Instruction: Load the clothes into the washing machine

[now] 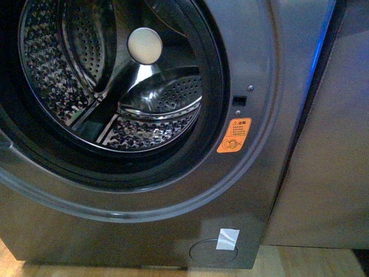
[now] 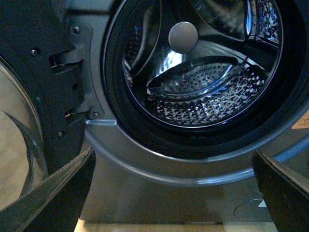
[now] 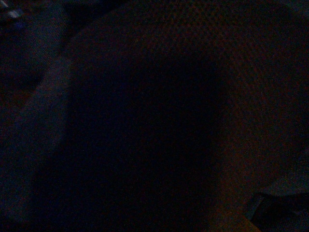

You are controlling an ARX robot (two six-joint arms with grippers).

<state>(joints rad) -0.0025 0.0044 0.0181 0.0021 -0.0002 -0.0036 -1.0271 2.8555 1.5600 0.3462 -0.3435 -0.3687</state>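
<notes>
Left gripper [image 2: 174, 152] faces the washing machine [image 2: 145, 169] drum [image 2: 207, 96], twelve o'clock ahead, jaws spread wide, empty; right wrist view dark.

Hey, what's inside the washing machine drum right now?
Only the bare perforated drum, its paddle and round back hub show; no clothes visible. The drum's top is out of frame, its near floor hidden behind the seal.

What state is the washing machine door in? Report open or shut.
Open: the door is swung aside on its hinge, and the steel drum shows with no glass covering it.
</notes>
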